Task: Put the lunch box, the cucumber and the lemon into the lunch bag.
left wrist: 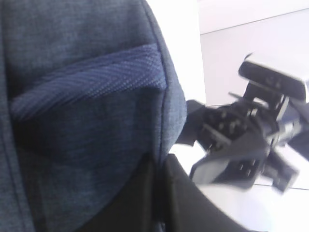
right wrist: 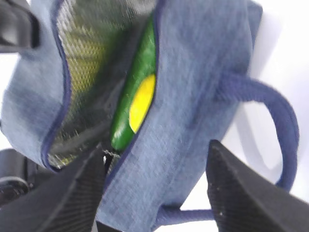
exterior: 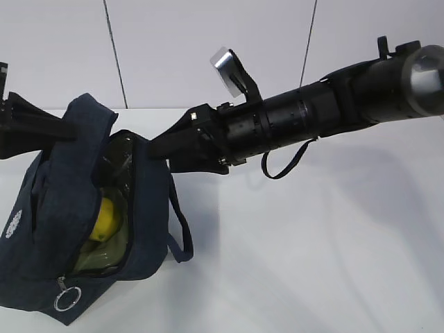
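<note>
Lunch bag (exterior: pixel 62 229) unzipped, lemon (exterior: pixel 106 217) and cucumber (right wrist: pixel 137 92) inside, pale unreadable patch (exterior: pixel 14 224), right jaws spread, left jaws shut on the bag's edge

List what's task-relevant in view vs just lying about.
Task-relevant: lunch bag, open; lemon and cucumber inside it; left gripper and right gripper at its opening. Lunch box not clearly visible.

Lying about: nothing; only the white table.

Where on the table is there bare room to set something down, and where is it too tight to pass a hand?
Free: the white table right of the lunch bag, under the right arm. Crowded: the bag's mouth, where the right hand sits at the opening edge, the left hand holds the other side, and lemon and cucumber fill the inside.
</note>
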Robot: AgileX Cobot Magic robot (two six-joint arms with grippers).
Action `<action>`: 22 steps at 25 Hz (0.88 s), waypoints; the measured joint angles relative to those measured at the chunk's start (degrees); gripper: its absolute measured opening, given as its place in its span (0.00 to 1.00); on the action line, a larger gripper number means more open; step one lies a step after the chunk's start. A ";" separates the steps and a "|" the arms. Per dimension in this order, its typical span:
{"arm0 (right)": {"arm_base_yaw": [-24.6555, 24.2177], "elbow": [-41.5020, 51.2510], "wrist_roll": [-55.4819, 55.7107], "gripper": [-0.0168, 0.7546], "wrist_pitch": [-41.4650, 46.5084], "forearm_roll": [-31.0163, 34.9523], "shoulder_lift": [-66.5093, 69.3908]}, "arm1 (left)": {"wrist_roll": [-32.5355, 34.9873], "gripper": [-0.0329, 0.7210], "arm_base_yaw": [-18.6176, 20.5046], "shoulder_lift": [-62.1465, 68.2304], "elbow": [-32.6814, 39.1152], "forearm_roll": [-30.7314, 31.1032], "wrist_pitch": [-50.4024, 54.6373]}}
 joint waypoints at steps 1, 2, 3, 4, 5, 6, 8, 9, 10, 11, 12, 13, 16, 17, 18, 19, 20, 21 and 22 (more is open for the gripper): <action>-0.58 -0.03 0.13 0.64 0.23 -0.56 0.00 | 0.00 0.05 0.00 0.00 0.00 0.00 0.00; -1.15 -0.03 0.37 0.64 0.35 -1.36 0.00 | 0.00 0.05 0.00 0.00 0.00 0.00 0.00; -1.59 -0.03 0.51 0.64 0.35 -2.39 0.00 | 0.00 0.05 0.00 0.00 0.00 0.00 0.00; -1.80 -0.03 1.03 0.64 0.35 -3.46 0.00 | 0.00 0.05 0.00 0.00 0.00 0.00 0.00; -1.89 -0.03 1.35 0.64 0.35 -4.94 0.00 | 0.00 0.05 0.00 0.00 0.00 0.00 0.00; -1.89 -0.03 1.96 0.64 0.35 -6.31 0.00 | 0.00 0.05 0.00 0.00 0.00 0.00 0.00; -1.89 -0.03 2.62 0.64 0.35 -7.72 0.00 | 0.00 0.05 0.00 0.00 0.00 0.00 0.00; -1.89 -0.03 2.88 0.64 0.35 -7.85 0.00 | 0.00 0.05 0.00 0.00 0.00 0.00 0.00; -1.89 -0.03 3.00 0.64 -0.04 -7.85 0.00 | 0.00 0.05 0.00 0.00 0.00 0.00 0.00; -1.89 -0.03 3.12 0.64 -0.45 -7.85 0.00 | 0.00 0.05 0.00 0.00 0.00 0.00 0.00; -1.89 -0.03 3.22 0.64 -0.94 -7.85 0.00 | 0.00 0.05 0.00 0.00 0.00 0.00 0.00; -1.89 -0.03 3.49 0.64 -1.39 -7.85 0.00 | 0.00 0.05 0.00 0.00 0.00 0.00 0.00; -1.89 -0.03 4.06 0.64 -2.11 -7.85 0.00 | 0.00 0.05 0.00 0.00 0.00 0.00 0.12; -1.89 -0.03 4.18 0.64 -2.26 -7.85 0.00 | 0.00 0.05 0.00 0.00 0.00 0.00 0.22; -1.89 -0.03 4.27 0.64 -2.49 -7.85 0.00 | 0.00 0.05 0.00 0.00 0.00 0.00 0.24; -1.89 -0.03 4.27 0.64 -2.62 -7.85 0.00 | 0.00 0.05 0.00 0.00 0.00 0.00 0.34; -1.89 -0.03 4.27 0.64 -2.72 -7.85 0.00 | 0.00 0.05 0.00 0.00 0.00 0.00 0.34; -1.89 -0.03 4.41 0.64 -2.85 -7.85 0.00 | 0.00 0.05 0.00 0.00 0.00 0.00 0.45; -1.89 -0.03 4.66 0.64 -2.85 -7.85 0.00 | 0.00 0.05 0.00 0.00 0.00 0.00 0.45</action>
